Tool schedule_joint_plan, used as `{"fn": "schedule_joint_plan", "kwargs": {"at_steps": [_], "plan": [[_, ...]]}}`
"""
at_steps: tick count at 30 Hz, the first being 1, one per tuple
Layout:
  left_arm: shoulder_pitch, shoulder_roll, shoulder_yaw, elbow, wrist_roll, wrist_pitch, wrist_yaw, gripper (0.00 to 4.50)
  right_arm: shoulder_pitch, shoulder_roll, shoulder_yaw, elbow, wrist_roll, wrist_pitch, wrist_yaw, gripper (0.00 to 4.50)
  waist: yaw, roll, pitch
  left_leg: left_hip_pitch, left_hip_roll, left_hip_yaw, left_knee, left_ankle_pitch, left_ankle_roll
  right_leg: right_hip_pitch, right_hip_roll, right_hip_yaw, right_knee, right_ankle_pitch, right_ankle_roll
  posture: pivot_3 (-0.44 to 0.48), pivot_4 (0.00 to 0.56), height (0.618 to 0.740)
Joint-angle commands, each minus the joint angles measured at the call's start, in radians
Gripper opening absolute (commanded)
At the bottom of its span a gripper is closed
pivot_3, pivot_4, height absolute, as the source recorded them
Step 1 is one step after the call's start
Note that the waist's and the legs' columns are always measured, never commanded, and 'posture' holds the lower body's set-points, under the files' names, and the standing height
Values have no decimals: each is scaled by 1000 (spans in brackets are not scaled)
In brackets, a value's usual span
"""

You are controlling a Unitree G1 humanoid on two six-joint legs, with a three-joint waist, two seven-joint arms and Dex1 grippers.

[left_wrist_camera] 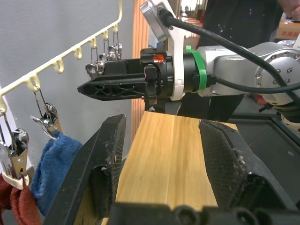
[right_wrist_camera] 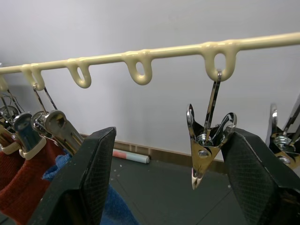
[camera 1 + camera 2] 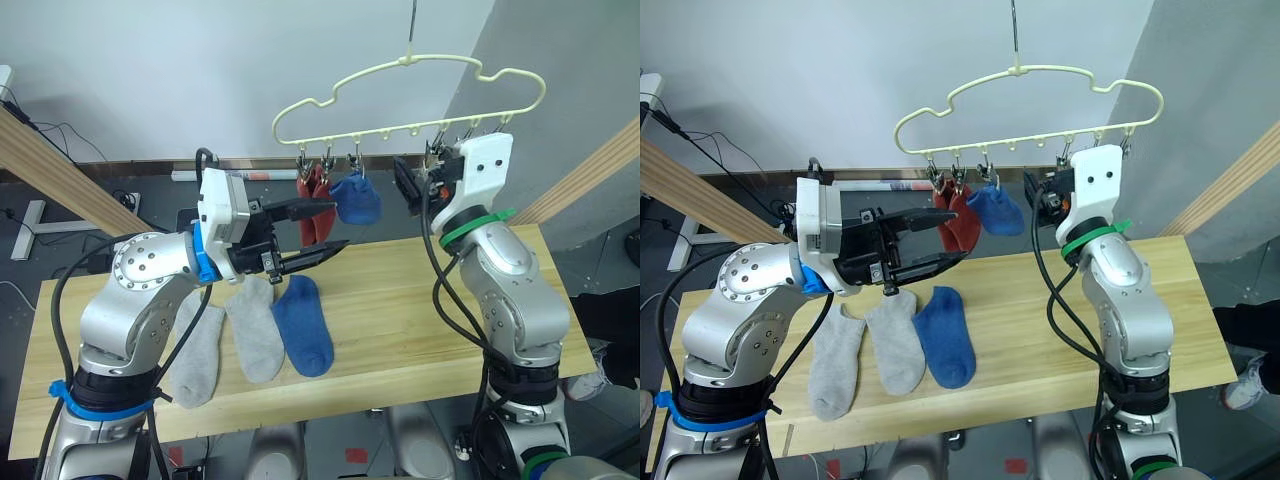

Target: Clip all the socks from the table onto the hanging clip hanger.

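Note:
The clip hanger (image 3: 440, 57) hangs above the table's (image 3: 420, 300) far edge. Two red socks (image 3: 316, 190) and one blue sock (image 3: 358, 200) are clipped at its left end. Two grey socks (image 3: 200, 350) (image 3: 255, 330) and a blue sock (image 3: 303, 325) lie on the table's left half. My left gripper (image 3: 340, 224) is open and empty, raised above the lying socks and just in front of the hung ones. My right gripper (image 3: 403, 185) is open under the hanger's right part, with a bare silver clip (image 2: 205, 145) hanging between its fingers (image 2: 93, 173).
Slanted wooden poles (image 3: 60, 170) (image 3: 590, 170) flank the table on both sides. Other bare clips (image 3: 440, 150) hang at the hanger's right end. A person's leg and shoe (image 3: 1245, 380) show past the table's right end. Cables lie on the floor at the back left.

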Motion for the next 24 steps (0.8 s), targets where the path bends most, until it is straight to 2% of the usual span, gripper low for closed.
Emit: {"fn": "schedule_joint_plan", "kwargs": {"at_steps": [1, 24], "plan": [[8, -3, -5, -36, -2, -9, 5, 2708, -16, 3, -20, -25, 17, -34, -4, 3543, 0, 0, 0, 0, 0, 0, 0, 0, 0, 0, 0, 0, 0, 0, 0, -62, 401, 740], [39, -4, -20, -56, -5, 1, 42, 2708, -27, 15, -32, -20, 31, -37, -18, 3543, 0, 0, 0, 0, 0, 0, 0, 0, 0, 0, 0, 0, 0, 0, 0, -65, 401, 740]]}}
